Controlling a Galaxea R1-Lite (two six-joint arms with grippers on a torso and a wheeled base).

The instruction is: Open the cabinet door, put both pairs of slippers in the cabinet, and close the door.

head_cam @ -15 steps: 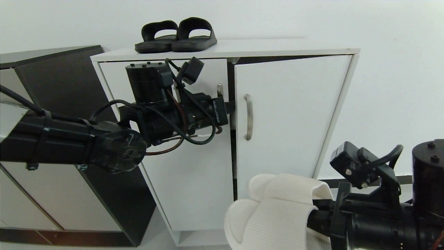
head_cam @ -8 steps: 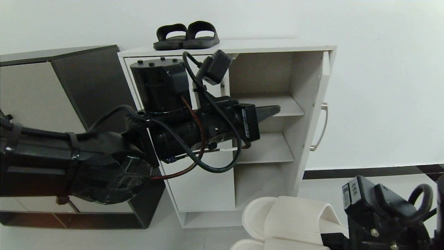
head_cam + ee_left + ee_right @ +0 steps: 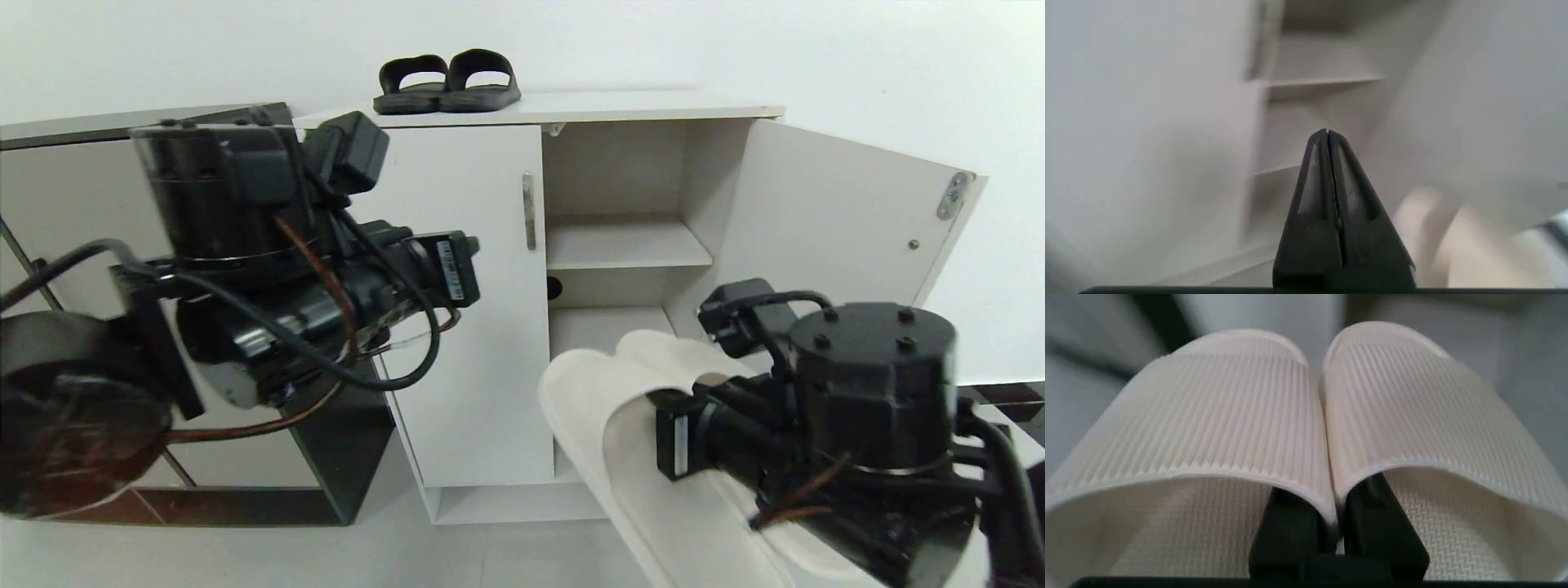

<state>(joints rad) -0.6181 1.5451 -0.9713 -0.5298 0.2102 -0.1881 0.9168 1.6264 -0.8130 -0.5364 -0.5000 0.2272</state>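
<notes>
Right gripper (image 3: 1327,532): its two dark fingers (image 3: 1290,539) are clamped on the adjoining inner edges of the straps of the white slippers (image 3: 1249,416), which lie side by side with straps uppermost; in the head view the pair is held in the air in front of the open right half of the cabinet (image 3: 653,104), toes pointing toward its lower shelf (image 3: 604,327); whether the toes have crossed the front edge of the cabinet cannot be told. Left gripper (image 3: 1328,143): fingers pressed together with only a thin seam between them, holding nothing, aimed from the left at the shelves of the open compartment; the left arm hangs in front of the shut left door (image 3: 465,343), apart from that door's upright metal handle (image 3: 529,211). Right door (image 3: 824,212): swung wide open to the right, its inner face and a hinge plate showing; behind it an upper shelf (image 3: 624,245) stands above the lower one. Black slippers (image 3: 447,82): side by side on the left part of the cabinet top, toes toward the wall. A dark cabinet (image 3: 343,457) stands against the white cabinet's left side; both rest on a pale floor (image 3: 506,555).
</notes>
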